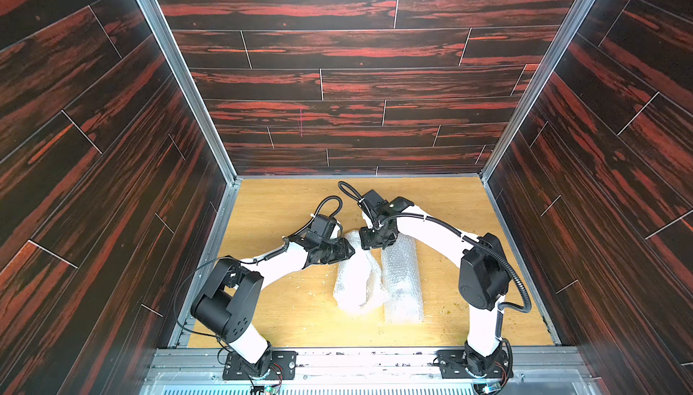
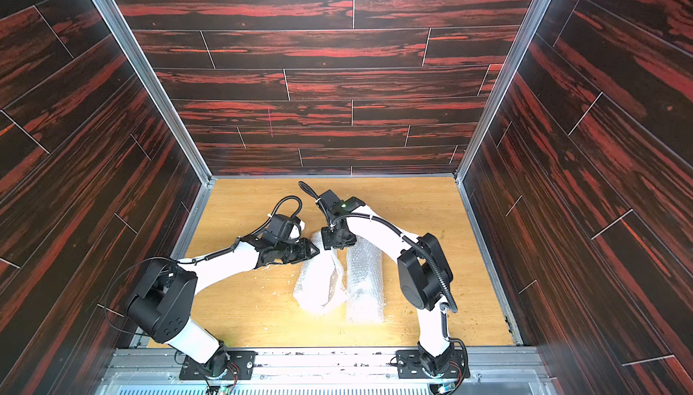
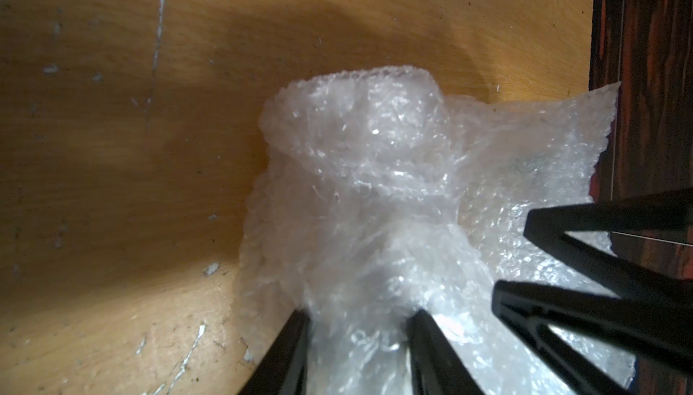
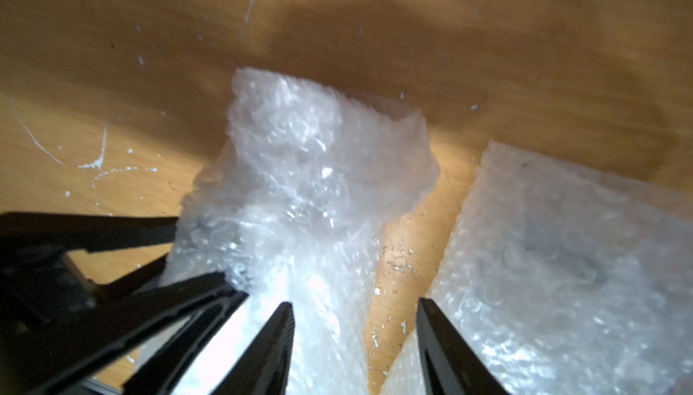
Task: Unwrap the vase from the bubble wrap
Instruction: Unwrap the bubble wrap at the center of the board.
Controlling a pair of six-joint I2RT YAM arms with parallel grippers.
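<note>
**A:** What has the left gripper (image 3: 360, 318) got?

**B:** It is clamped on the left-hand piece of bubble wrap, around its narrow part. The plastic fills the whole space between its fingers (image 3: 290, 352).

**A:** And the right gripper (image 4: 354, 303)?

**B:** Its jaws stand apart and hold nothing. It points down over the far ends of the wrap, close beside the left gripper. One finger is at the left-hand piece, but I cannot tell whether it touches. The other is over the edge of the folded sheet. Between the two fingers I can see some crumpled plastic and a strip of bare worktop (image 1: 285, 299).

**A:** Where does the wrap lie?

**B:** Both pieces lie on the worktop near its middle, side by side, running from front to back. One is on the left arm's side and the folded sheet on the right arm's side. They are close together, and the right wrist view shows a narrow band of wood between them.

**A:** What is inside them?

**B:** The right-hand piece is a folded sheet of bubbled plastic lying flat. Faint dark smudges show through its skin in the right wrist view, too blurred to name. The left-hand piece is a bulky bundle, pinched narrow where the left gripper holds it and flaring wider towards the front. I cannot tell what either one holds, if anything.
</note>
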